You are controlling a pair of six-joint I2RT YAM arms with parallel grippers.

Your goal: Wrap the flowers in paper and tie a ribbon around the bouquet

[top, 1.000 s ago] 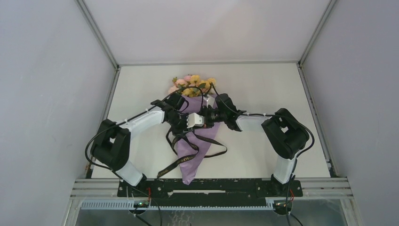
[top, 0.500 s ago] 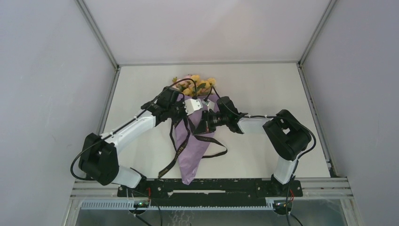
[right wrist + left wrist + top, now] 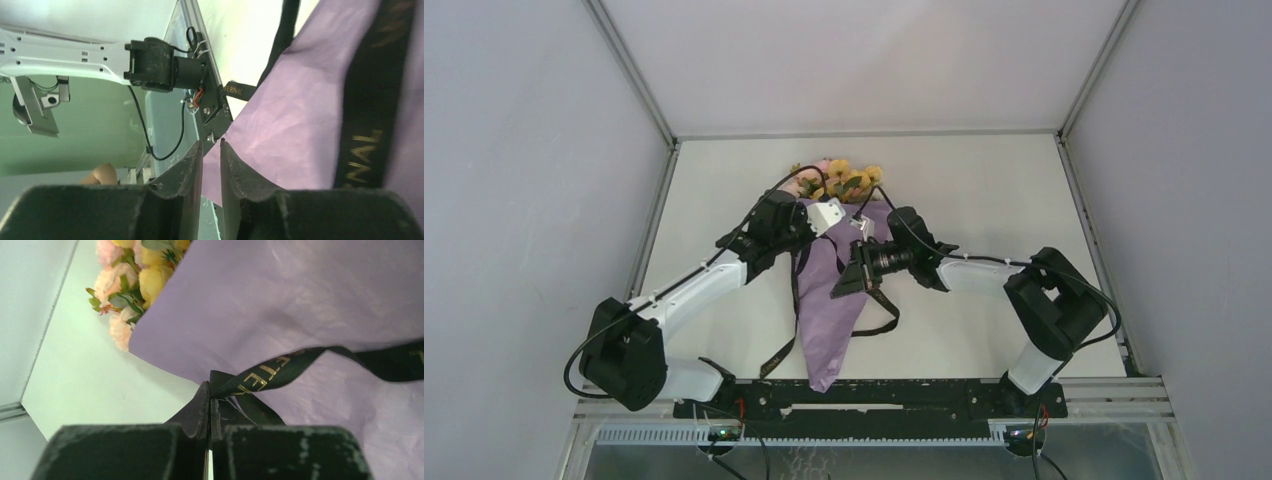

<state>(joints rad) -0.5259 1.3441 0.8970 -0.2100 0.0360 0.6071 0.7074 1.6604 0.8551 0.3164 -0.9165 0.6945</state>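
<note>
Plainly we judge the ribbon (image 3: pixel 270 371) thin, floppy and slippery where it drapes over the light, crushable bouquet (image 3: pixel 824 325) lying mid-table, so our left gripper (image 3: pixel 209 401) pinches it tight while our right gripper (image 3: pixel 210 147) hangs slightly parted, empty.

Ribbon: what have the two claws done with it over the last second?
The left claw moved toward the flowers and shut on the ribbon. The right claw opened slightly, with nothing between its fingers. The bouquet stayed where it lay.
</note>
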